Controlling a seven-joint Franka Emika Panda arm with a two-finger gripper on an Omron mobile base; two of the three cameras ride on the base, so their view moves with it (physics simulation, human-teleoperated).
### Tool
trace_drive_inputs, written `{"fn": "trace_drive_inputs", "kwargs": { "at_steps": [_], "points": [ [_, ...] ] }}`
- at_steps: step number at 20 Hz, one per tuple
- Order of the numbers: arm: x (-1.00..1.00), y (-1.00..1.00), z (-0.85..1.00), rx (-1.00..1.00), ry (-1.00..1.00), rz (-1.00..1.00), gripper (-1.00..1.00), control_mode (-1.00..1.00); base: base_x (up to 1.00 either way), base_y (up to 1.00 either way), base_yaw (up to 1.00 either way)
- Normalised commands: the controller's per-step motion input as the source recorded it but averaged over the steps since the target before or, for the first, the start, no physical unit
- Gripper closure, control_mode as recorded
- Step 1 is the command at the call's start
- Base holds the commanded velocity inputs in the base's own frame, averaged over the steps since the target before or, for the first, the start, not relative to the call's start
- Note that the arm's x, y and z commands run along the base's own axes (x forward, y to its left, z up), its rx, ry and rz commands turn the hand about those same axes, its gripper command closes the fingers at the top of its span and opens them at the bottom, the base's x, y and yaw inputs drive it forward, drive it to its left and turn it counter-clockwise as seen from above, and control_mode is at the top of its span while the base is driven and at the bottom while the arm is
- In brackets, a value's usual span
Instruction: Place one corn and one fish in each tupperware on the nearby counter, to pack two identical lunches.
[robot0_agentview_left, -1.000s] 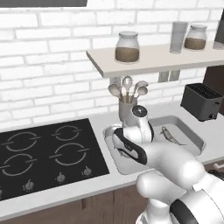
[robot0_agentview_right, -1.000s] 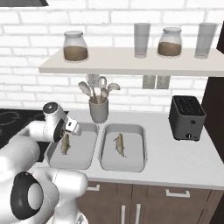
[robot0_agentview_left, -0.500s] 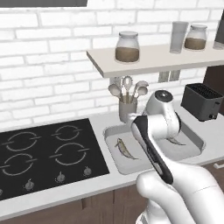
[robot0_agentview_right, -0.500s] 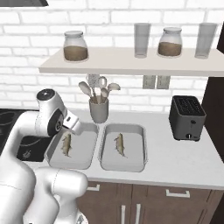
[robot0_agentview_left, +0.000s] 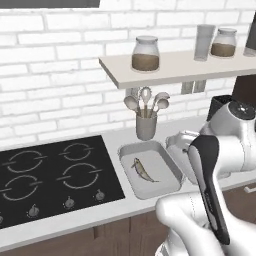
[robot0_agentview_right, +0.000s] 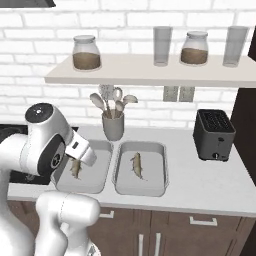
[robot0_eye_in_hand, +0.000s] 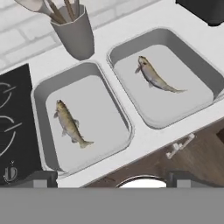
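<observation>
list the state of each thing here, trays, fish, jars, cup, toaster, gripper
left tray: flat on counter, holds one fish, no corn
right tray: beside it, holds one fish, no corn
left fish: lying flat in its tray
right fish: lying flat in its tray
utensil cup: upright, full of utensils
jars: upright on shelf, lidded
toaster: slots empty
gripper: above the trays, empty, jaws apart

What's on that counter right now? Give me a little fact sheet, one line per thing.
left tupperware: one fish lying inside, no corn
right tupperware: one fish lying inside, no corn
trays: side by side on the counter
utensil cup: behind the trays, spoons standing in it
toaster: right of the trays
cooktop: left of the trays
gripper: above the trays, holding nothing visible
</observation>
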Motion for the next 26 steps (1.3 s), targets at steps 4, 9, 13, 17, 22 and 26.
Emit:
{"fn": "trace_drive_inputs", "kwargs": {
  "at_steps": [4, 9, 13, 17, 22, 26],
  "points": [
    [-0.75, -0.20, 0.00, 0.00, -0.20, 0.01, -1.00, 1.00, -0.25, -0.17, 0.00],
    [0.00, 0.00, 0.00, 0.00, 0.00, 0.00, -1.00, 1.00, -0.98, -0.49, -0.29],
    [0.00, 0.00, 0.00, 0.00, 0.00, 0.00, -1.00, 1.00, -0.60, -0.07, -0.77],
    [0.00, 0.00, 0.00, 0.00, 0.00, 0.00, -1.00, 1.00, -0.35, 0.00, -0.90],
    [0.00, 0.00, 0.00, 0.00, 0.00, 0.00, -1.00, 1.00, -0.01, -0.37, -0.91],
    [0.00, 0.00, 0.00, 0.00, 0.00, 0.00, -1.00, 1.00, 0.16, -0.99, -0.78]
  ]
}}
